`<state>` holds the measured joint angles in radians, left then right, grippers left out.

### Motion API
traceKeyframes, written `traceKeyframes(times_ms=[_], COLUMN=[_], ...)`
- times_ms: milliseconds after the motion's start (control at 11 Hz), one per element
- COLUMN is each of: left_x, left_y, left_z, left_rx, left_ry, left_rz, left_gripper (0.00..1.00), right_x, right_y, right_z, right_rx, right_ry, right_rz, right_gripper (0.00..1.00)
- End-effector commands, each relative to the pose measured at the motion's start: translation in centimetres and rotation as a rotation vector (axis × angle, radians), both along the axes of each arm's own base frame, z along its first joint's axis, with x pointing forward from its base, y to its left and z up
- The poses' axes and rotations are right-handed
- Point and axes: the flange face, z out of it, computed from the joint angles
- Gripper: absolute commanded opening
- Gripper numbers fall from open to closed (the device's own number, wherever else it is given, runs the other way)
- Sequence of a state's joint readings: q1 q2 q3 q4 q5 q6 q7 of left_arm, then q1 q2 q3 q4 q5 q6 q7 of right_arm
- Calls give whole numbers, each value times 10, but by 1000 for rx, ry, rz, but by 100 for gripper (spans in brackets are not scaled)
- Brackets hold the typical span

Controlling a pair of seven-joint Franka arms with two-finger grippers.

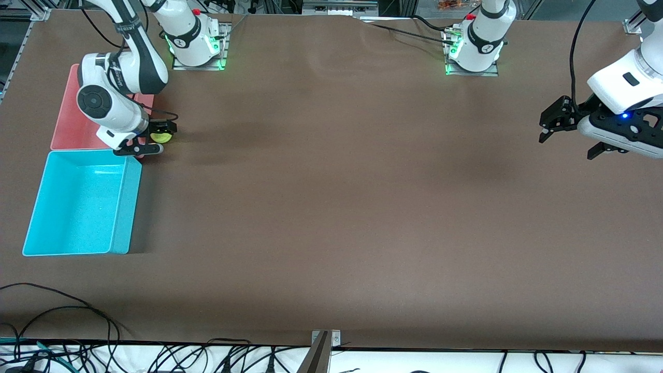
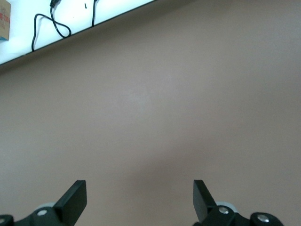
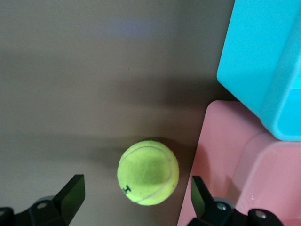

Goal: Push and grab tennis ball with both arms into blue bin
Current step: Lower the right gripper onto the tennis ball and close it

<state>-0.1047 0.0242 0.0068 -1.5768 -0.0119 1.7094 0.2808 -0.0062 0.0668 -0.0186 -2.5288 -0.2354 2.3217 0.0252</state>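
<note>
One ball, two bins, two arms on a brown surface (image 1: 331,207). The tennis ball (image 1: 161,136) is yellow-green and fuzzy, with a curved white seam and a dark printed mark visible in the right wrist view (image 3: 148,172). It rests on the surface just beside the pink bin (image 1: 72,124), toward the right arm's end. The blue bin (image 1: 121,207) touches the pink one and sits nearer the front camera. The right end effector (image 1: 150,140) is still above the ball, fingers (image 3: 70,193) spread wide to either side, gripping nothing. The left end effector (image 1: 551,122) waits above bare surface at the left arm's end, fingers (image 2: 75,200) wide apart, empty.
</note>
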Motion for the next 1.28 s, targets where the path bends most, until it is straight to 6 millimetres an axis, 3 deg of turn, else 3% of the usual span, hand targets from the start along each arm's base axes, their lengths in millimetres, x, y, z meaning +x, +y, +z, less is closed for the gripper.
traceKeyframes(times_ms=[0, 274, 821, 1004, 1095, 1187], left_x=[9, 4, 5, 4, 4, 4], left_y=[3, -1, 0, 0, 0, 0], left_z=[10, 8, 13, 13, 13, 13], left_rx=[15, 72, 54, 53, 53, 46], left_ry=[-10, 20, 11, 14, 14, 12], left_rz=[-8, 116, 219, 219, 222, 268], left_gripper=[100, 100, 100, 100, 100, 100], right_x=[-6, -16, -27, -26, -22, -15], right_y=[1, 3, -1, -3, -1, 0], right_z=[-29, -49, -62, -61, -59, -51], right_rx=[-51, -52, -71, -79, -81, -83], right_ry=[4, 1, 38, 30, 22, 3], right_rz=[-25, -23, -12, -41, -36, -28], right_gripper=[100, 100, 97, 46, 28, 18])
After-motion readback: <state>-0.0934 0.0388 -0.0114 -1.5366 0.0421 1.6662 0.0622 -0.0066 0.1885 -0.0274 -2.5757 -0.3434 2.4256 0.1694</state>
